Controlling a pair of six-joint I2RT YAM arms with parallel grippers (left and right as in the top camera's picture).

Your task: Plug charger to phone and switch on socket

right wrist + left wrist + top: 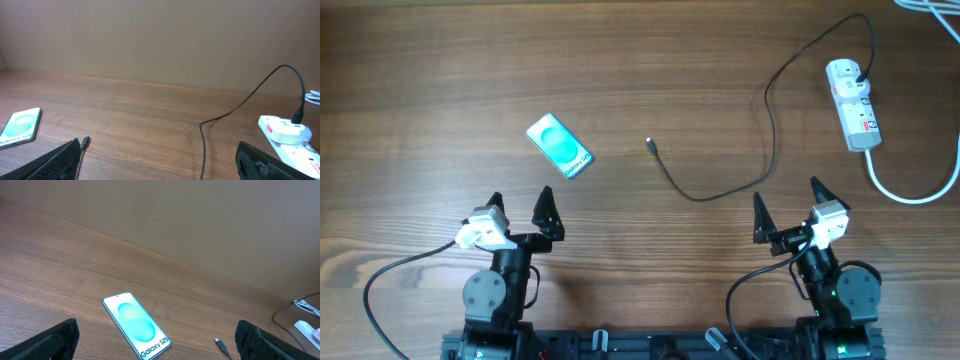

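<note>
Progress nil as judged: Galaxy S25 phone (pixel 559 146) flat on the woodgrain table (pixel 440 80) left of centre, glossy teal screen lit, nothing plugged in, with the small dark connector tip (pixel 651 146) loose on the wood well to its right. Thin, limp black charger cable (pixel 696 198) curling across to the white plastic power strip (pixel 852 105) at far right, red-marked switch too small to read. Left gripper (pixel 520 195) and right gripper (pixel 785 190) both spread wide and empty; grasping, plugging and switching all left.
</note>
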